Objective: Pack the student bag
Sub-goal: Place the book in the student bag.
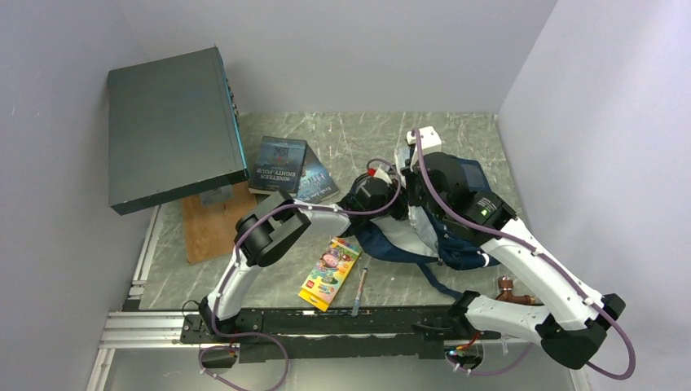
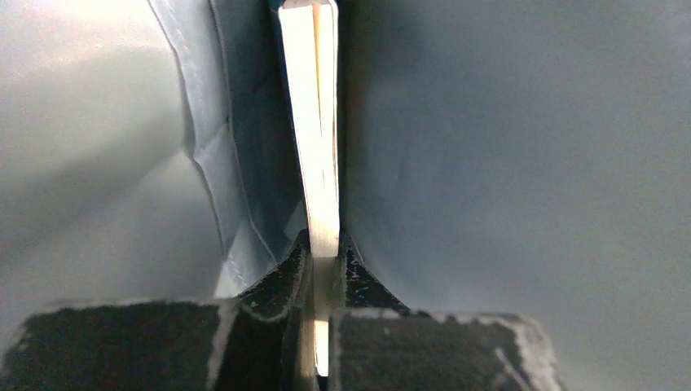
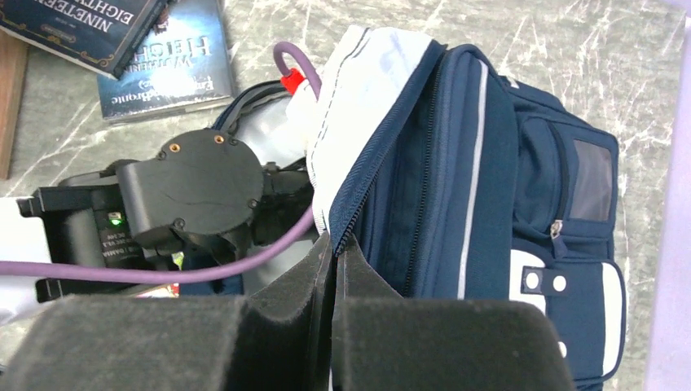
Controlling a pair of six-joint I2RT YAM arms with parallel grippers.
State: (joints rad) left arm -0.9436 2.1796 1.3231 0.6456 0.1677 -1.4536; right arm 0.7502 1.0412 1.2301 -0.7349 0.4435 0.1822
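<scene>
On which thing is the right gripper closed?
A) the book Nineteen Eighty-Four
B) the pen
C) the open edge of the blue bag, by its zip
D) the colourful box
C: in the right wrist view the right gripper pinches the student bag at its zip edge; the pen, colourful box and Nineteen Eighty-Four book lie on the table.

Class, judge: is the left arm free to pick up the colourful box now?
Probably not: the left hand is shut on a book inside the student bag, though the box lies uncovered.
</scene>
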